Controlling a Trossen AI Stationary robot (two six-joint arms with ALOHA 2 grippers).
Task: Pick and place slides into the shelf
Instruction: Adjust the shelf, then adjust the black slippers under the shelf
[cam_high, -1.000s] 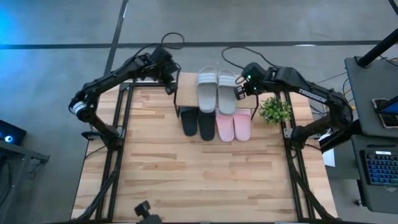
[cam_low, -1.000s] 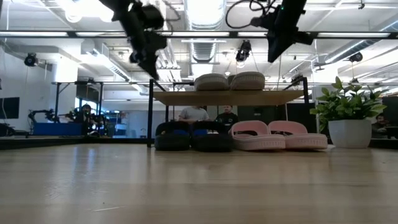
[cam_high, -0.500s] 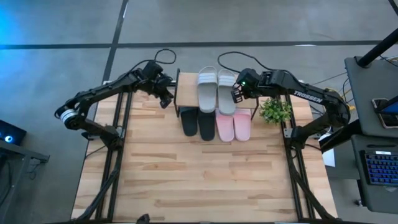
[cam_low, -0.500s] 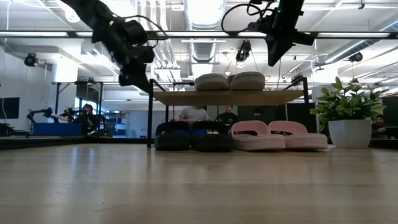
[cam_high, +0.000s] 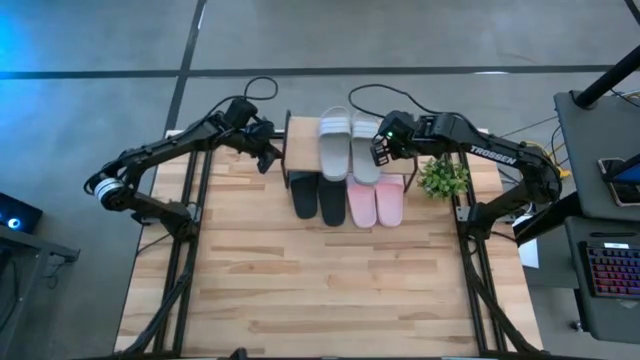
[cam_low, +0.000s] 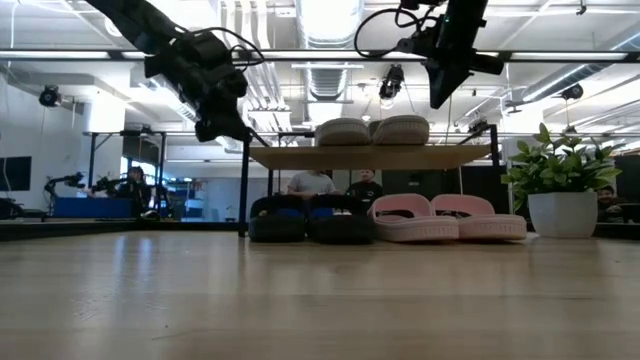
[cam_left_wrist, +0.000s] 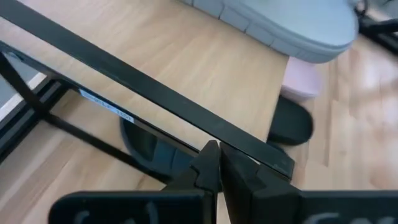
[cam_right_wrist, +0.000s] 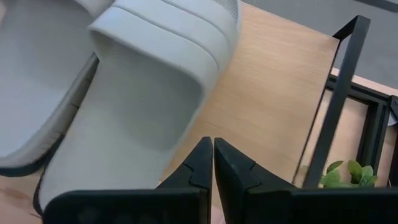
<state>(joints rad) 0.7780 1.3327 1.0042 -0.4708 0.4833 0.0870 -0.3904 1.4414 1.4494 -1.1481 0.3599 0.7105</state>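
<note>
Seen from above, a wooden bench (cam_high: 300, 270) carries a small shelf (cam_high: 283, 140) near its far edge. Furthest left, the left arm reaches in, and the left gripper (cam_high: 268, 158) hangs just beside the shelf's left end, its fingers pressed together and holding nothing. In the left wrist view the closed fingertips (cam_left_wrist: 211, 155) sit above the shelf's thin black frame bar.

Moving right, two grey-green slides (cam_high: 349, 145) lie side by side on the plank top. Below them, at bench level, two black slides (cam_high: 319, 196) sit under the left half of the shelf, and two pale pink slides (cam_high: 376, 203) sit under the right half, their ends poking out towards the near side. The low view shows the same layout: grey-green pair on top, black and pink pairs in a row beneath.

Further right, the right gripper (cam_high: 381, 152) hovers over the right end of the plank, just beside the right-hand grey-green slide, fingers closed and empty. A small potted plant (cam_high: 443, 177) stands on the bench right of the shelf
</note>
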